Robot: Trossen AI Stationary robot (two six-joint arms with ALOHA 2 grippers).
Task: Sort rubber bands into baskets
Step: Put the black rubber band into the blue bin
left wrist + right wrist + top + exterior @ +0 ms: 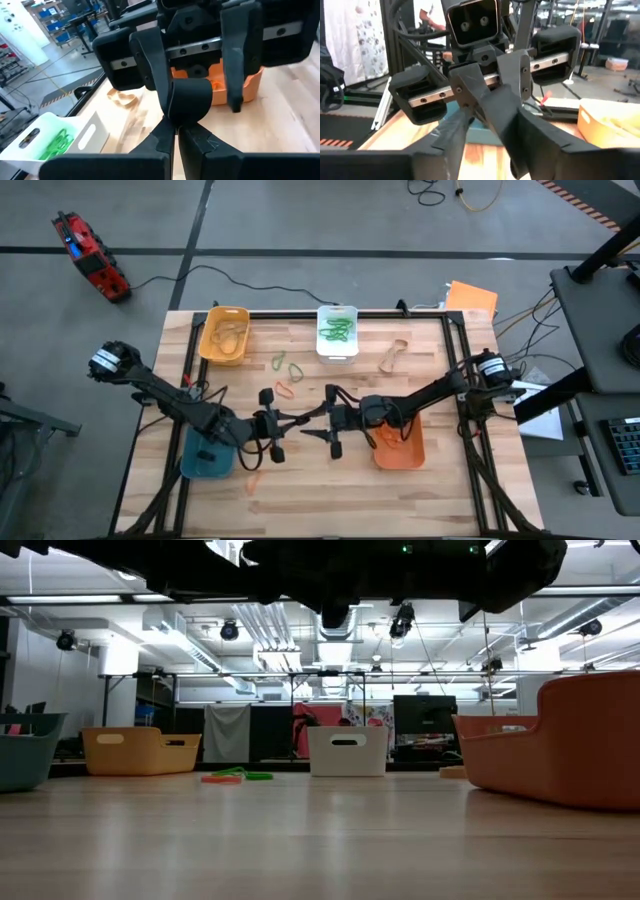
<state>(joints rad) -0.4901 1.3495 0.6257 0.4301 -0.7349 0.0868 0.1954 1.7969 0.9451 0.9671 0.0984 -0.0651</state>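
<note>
Left jaws (300,418) clenched against parted right jaws (322,417); white basket (337,330) holds green bands (336,329).

4 baskets (223,336) on the table, green rubber bands (336,330) in the white one.

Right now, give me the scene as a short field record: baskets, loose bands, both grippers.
table: wooden table
yellow basket: far side, left; tan bands inside
white basket: far side, middle; green bands inside
teal basket: near side, under the left arm
orange basket: near side, under the right arm
loose bands: tan band right of the white basket; green band and orange band mid-table
left gripper: shut, meeting the right gripper at table centre
right gripper: open, fingers either side of the left gripper's tips
</note>
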